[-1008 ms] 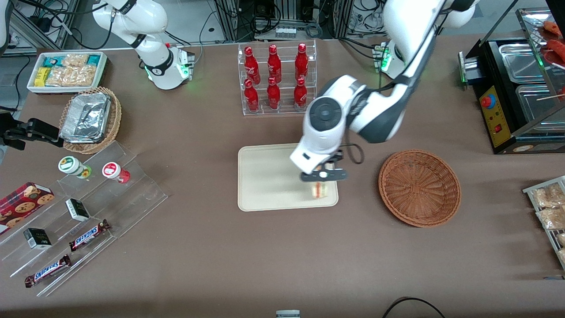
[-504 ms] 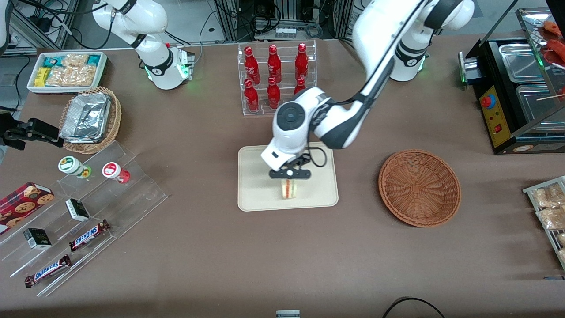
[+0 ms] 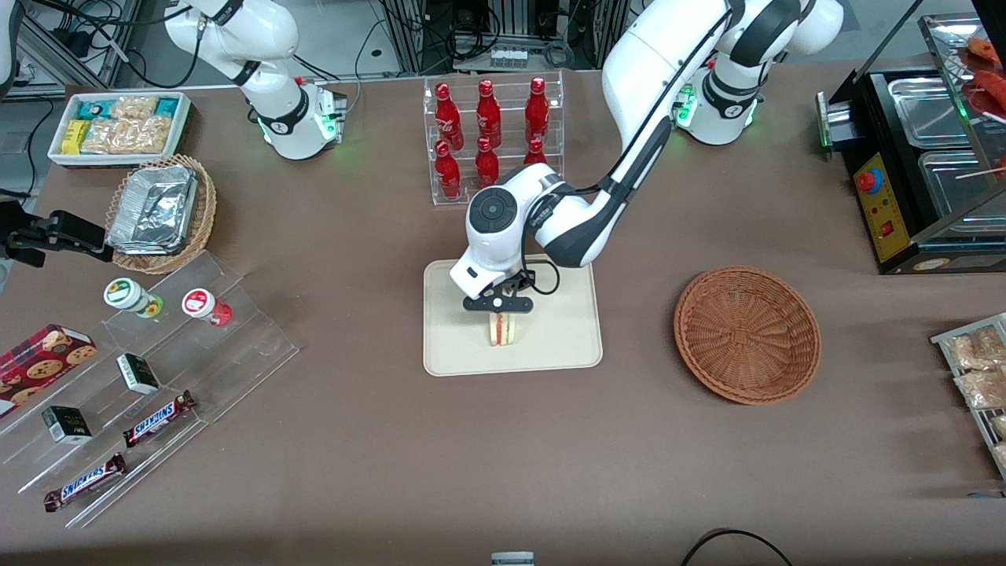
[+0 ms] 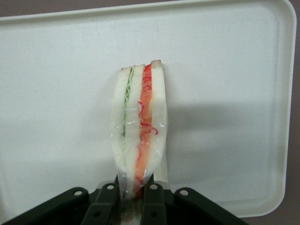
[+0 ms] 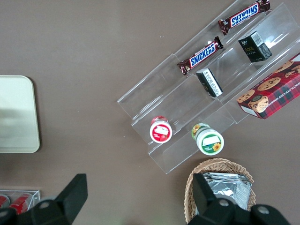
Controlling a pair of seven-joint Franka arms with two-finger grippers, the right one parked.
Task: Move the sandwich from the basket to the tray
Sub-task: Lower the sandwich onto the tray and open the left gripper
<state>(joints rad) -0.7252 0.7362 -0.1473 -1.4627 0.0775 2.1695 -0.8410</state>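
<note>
My left gripper [image 3: 500,308] is shut on the sandwich [image 3: 502,329], a wrapped wedge of white bread with red-orange and green filling, and holds it over the middle of the cream tray [image 3: 452,350]. In the left wrist view the sandwich [image 4: 139,126] hangs pinched between the two black fingers [image 4: 104,199], with the tray [image 4: 234,70] under it. I cannot tell whether the sandwich touches the tray. The reddish-brown wicker basket [image 3: 747,334] stands empty beside the tray, toward the working arm's end of the table.
A clear rack of red bottles [image 3: 491,137] stands farther from the front camera than the tray. A tan basket of foil trays [image 3: 161,212], a white snack bin [image 3: 118,126] and a clear stepped display with snacks [image 3: 149,385] lie toward the parked arm's end.
My left gripper has carried the sandwich from the tray's edge nearest the basket to over the tray's middle, moving toward the parked arm's end. The basket has not moved.
</note>
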